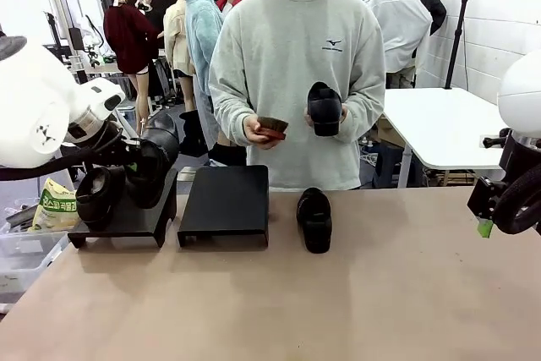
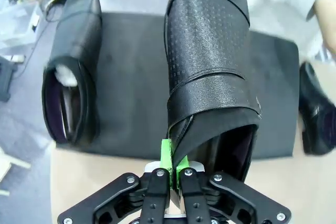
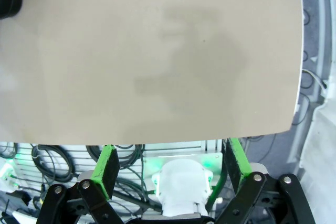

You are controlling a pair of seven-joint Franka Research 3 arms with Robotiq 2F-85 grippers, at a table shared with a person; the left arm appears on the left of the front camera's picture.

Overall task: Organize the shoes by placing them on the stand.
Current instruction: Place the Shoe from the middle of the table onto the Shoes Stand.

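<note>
Finds the left gripper [image 2: 173,163] pinched fully shut on the collar edge of the held shoe [image 2: 207,51], one green pad on each side of the leather. Places that shoe over the left stand [image 1: 127,221], toe pointing away from the wrist; cannot tell whether the sole touches the top. Records a second shoe [image 2: 73,72] lying on the same stand, just beside the held one and apart from it. Notes the right stand [image 1: 224,200] with nothing on top. Locates a third shoe [image 1: 314,219] on the table [image 1: 380,293], near the right stand, and a fourth shoe [image 1: 325,109] in the person's hand [image 1: 342,116] at the far side. Finds the right gripper [image 3: 170,145] spread wide, holding nothing, hanging off the table's edge and well apart from every shoe.

Judges one shoe placed, one on the point of being set down, and two left to do.

Gets from the left wrist view the exact pinch on the collar and the gap between the two shoes, which the front view gives as one dark mass beside the arm. Gets from the front view the full count of shoes and the two stands side by side. Gets from the right wrist view the wide stance of the jaws.
</note>
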